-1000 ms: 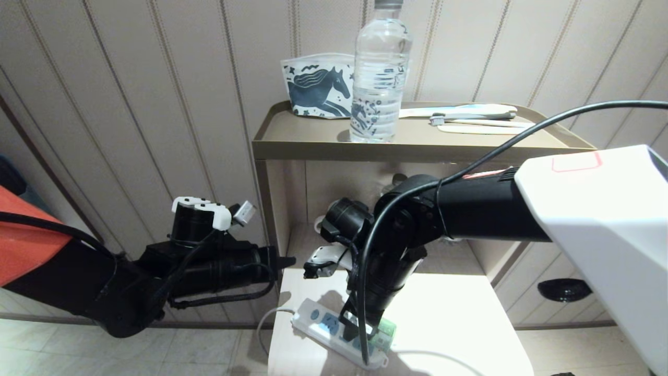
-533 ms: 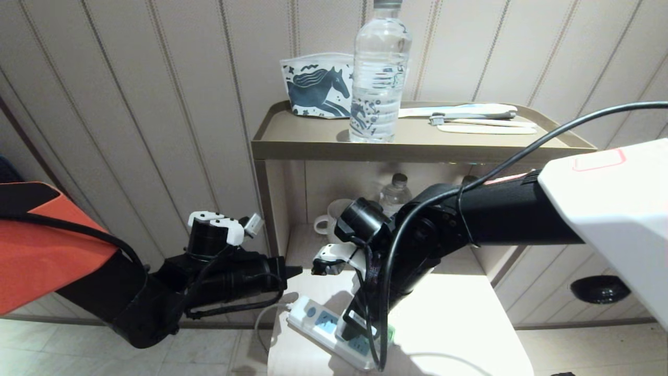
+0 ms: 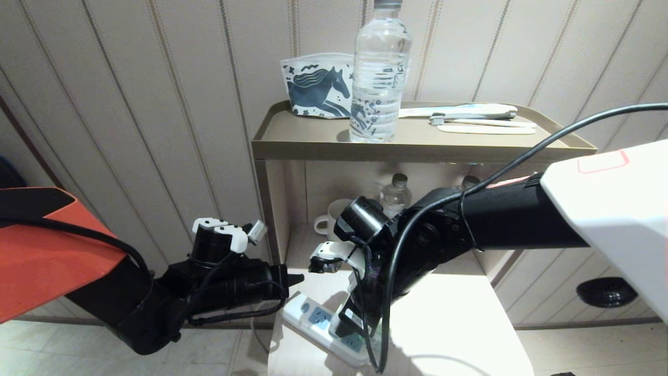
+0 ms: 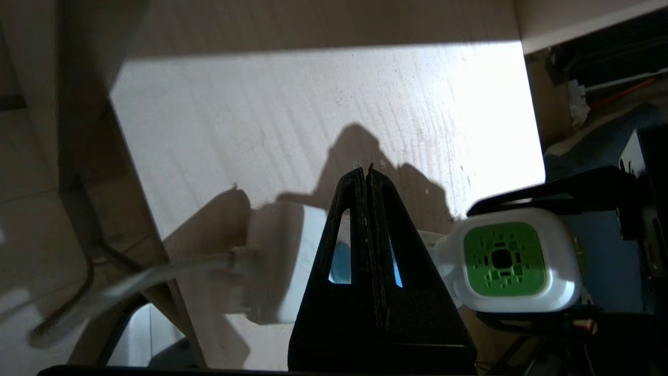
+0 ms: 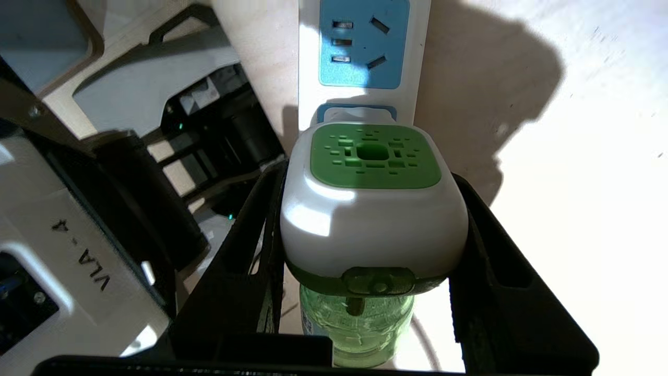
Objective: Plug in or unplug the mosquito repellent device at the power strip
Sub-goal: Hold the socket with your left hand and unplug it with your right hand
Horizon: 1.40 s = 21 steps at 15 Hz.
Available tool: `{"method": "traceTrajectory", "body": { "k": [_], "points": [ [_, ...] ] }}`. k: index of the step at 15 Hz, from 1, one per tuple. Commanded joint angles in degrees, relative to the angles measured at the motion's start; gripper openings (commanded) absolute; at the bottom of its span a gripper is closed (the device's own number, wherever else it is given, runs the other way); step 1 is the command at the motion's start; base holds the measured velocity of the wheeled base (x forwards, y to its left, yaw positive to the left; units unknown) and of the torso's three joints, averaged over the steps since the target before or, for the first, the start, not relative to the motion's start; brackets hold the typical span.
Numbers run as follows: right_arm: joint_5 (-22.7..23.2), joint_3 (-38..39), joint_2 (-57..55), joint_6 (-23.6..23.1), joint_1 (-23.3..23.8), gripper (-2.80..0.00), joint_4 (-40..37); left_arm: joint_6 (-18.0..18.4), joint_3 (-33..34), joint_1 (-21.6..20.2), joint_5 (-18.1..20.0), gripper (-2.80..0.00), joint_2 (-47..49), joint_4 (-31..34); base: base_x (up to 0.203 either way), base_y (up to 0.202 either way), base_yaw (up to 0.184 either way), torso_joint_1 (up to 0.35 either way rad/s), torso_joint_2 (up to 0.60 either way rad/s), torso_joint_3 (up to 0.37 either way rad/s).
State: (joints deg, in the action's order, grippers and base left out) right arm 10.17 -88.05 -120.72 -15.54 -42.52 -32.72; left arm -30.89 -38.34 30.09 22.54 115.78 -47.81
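Head view: power strip (image 3: 326, 331) lies near the front-left edge of the pale table (image 3: 459, 324), cord off the left side. Right gripper (image 3: 348, 322) is down on the strip's middle, arm covers part of it; repellent device barely shows here. Left gripper (image 3: 292, 279) hovers just beside the strip's switch end, above the table edge. Shelf behind has a water bottle (image 3: 380, 73), horse-print pouch (image 3: 317, 86), mug (image 3: 329, 222) on the lower level. Left wrist view: left gripper (image 4: 369, 175) has its fingers pressed together, nothing in them, tips over the strip (image 4: 284, 261); device (image 4: 514, 261) sits to one side w/ green vent top, black fingers of the other arm around it. Right wrist view: right gripper (image 5: 373, 235) is clamped on the device (image 5: 373, 203), one finger each side of the white body, roughly half open; green liquid bottle (image 5: 357, 321) hangs below. Device is over the socket panel next to the free blue socket (image 5: 364, 44); can't tell if prongs are fully seated or out. Risks, my guess: strip isn't held down, so a pull or push could drag or tip it off the near edge; a tilted move could bend prongs; smooth rounded shell may slip. Writing: "VLA-4" on a white robot part (image 5: 83, 261); no brand readable on device or strip.
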Motion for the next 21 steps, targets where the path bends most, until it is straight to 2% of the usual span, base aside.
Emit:
{"method": "traceTrajectory", "body": {
  "k": [1,7,11,13,18,21],
  "points": [
    [0.8,1.2,-0.5,-0.1,-0.1,-2.80,0.7,0.0,1.2,0.7,0.1,-2.80,0.2,-0.3,0.000,0.000,0.000,0.000,0.00,0.000],
    [1.0,1.6,-0.6,-0.1,-0.1,-2.80,3.6,1.2,5.1,1.1,-0.3,-2.80,-0.5,-1.0,0.000,0.000,0.000,0.000,0.00,0.000],
    [0.9,1.2,-0.8,-0.1,-0.1,-2.80,4.4,6.5,12.2,1.9,-0.4,-2.80,0.2,-7.1,0.000,0.000,0.000,0.000,0.00,0.000],
    [0.9,1.1,-1.2,-0.1,-0.1,-2.80,4.7,6.6,12.2,2.2,-0.9,-2.80,0.7,-7.6,0.000,0.000,0.000,0.000,0.00,0.000],
    [1.0,1.6,-1.3,-0.2,-0.2,-2.80,4.7,6.5,9.1,2.3,-4.8,-2.80,3.9,-9.1,0.000,0.000,0.000,0.000,0.00,0.000],
    [1.1,2.0,-1.8,-0.2,-0.4,-2.80,4.7,6.5,8.5,2.3,-5.1,-2.80,4.1,-9.1,0.000,0.000,0.000,0.000,0.00,0.000]
  ]
}}
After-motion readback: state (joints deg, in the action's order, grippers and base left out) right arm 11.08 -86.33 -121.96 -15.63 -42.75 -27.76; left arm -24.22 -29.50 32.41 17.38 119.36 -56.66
